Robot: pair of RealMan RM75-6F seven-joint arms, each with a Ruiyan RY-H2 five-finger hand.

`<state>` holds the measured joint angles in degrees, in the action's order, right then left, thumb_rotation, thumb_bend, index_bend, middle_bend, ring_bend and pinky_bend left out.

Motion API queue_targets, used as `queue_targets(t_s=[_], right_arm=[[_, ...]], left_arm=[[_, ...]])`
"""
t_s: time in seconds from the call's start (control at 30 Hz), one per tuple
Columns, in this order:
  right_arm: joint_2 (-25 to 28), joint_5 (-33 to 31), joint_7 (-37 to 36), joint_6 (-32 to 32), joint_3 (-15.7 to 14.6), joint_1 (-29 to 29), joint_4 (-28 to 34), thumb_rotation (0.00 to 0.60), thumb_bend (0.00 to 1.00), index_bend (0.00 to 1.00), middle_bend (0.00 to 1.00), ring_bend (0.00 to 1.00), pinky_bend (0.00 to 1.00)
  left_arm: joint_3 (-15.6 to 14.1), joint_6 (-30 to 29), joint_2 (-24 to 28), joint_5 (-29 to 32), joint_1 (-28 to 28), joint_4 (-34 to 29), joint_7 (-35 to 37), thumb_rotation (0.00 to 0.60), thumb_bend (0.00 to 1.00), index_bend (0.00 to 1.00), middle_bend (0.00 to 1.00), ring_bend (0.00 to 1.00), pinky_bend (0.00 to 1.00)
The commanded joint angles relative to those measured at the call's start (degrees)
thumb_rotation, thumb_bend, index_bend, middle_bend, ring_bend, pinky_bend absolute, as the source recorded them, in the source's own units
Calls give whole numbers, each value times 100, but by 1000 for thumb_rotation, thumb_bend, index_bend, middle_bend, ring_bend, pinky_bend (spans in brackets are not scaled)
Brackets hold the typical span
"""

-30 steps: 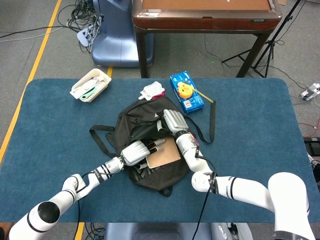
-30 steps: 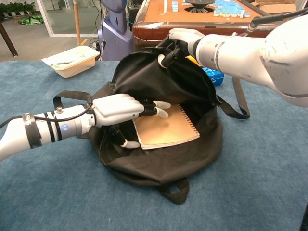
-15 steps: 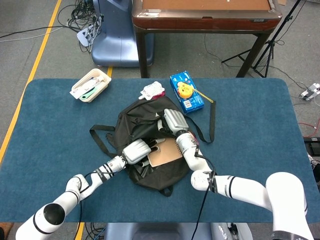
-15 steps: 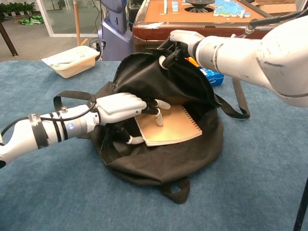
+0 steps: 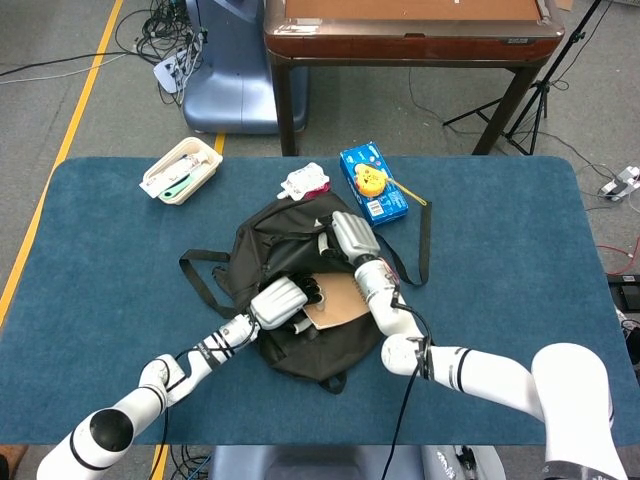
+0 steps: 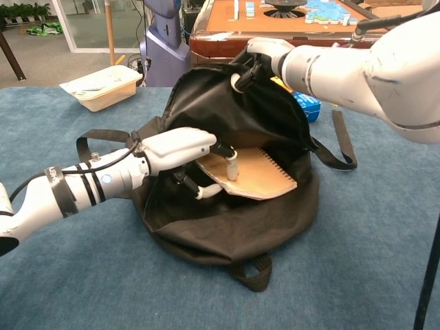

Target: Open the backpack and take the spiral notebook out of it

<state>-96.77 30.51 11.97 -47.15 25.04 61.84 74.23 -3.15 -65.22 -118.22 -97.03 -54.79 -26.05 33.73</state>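
A black backpack (image 5: 270, 250) (image 6: 227, 234) lies open in the middle of the blue table. Inside it, a tan spiral notebook (image 5: 340, 298) (image 6: 265, 177) shows, its left edge raised off the lining. My left hand (image 5: 279, 302) (image 6: 180, 147) reaches into the opening and pinches that edge, a finger on the cover and the thumb beneath. My right hand (image 5: 350, 236) (image 6: 266, 55) grips the backpack's upper flap and holds it up and back.
A cream tray (image 5: 181, 170) (image 6: 103, 86) stands at the back left. A white packet (image 5: 304, 181) and a blue box (image 5: 372, 182) with a yellow tape measure lie behind the bag. A strap (image 5: 425, 240) (image 6: 342, 141) trails right. A wooden table (image 5: 410, 35) stands beyond.
My left hand has pushed further into the bag and taken the notebook's left edge, which has lifted and slid right. My right hand has kept the flap raised.
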Motion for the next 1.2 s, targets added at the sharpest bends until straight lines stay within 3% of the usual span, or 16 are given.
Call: queue_targets(t_s=[0.03, 0.4, 0.7, 0.9, 1.0, 1.2], right_arm=[[-11, -39, -7, 19, 9, 12, -88, 600, 701, 702, 477, 237, 268], [40, 43, -125, 119, -41, -81, -205, 600, 698, 702, 477, 237, 267], [168, 498, -460, 333, -233, -349, -6, 600, 697, 702, 477, 237, 266], [395, 1255, -756, 529, -499, -613, 380, 600, 668, 692, 449, 239, 264], [567, 1730, -919, 636, -630, -737, 654, 600, 630, 560, 386, 215, 231], [975, 2801, -1145, 648, -1018, -1041, 1323, 600, 447, 113, 191, 38, 121]], left_arm=[[5, -272, 32, -33, 30, -181, 280, 600, 421, 558, 531, 363, 162], [89, -1109, 408, -78, 200, -846, 884, 600, 446, 644, 624, 432, 218], [258, -1610, 1468, -10, 437, -2588, 887, 600, 446, 654, 638, 508, 330], [373, -1713, 2309, 122, 657, -3888, 753, 600, 446, 655, 642, 512, 339], [417, -1737, 2632, 190, 760, -4322, 746, 600, 446, 655, 643, 512, 339], [492, -1879, 3219, 258, 1016, -4955, 655, 600, 446, 655, 646, 514, 339]])
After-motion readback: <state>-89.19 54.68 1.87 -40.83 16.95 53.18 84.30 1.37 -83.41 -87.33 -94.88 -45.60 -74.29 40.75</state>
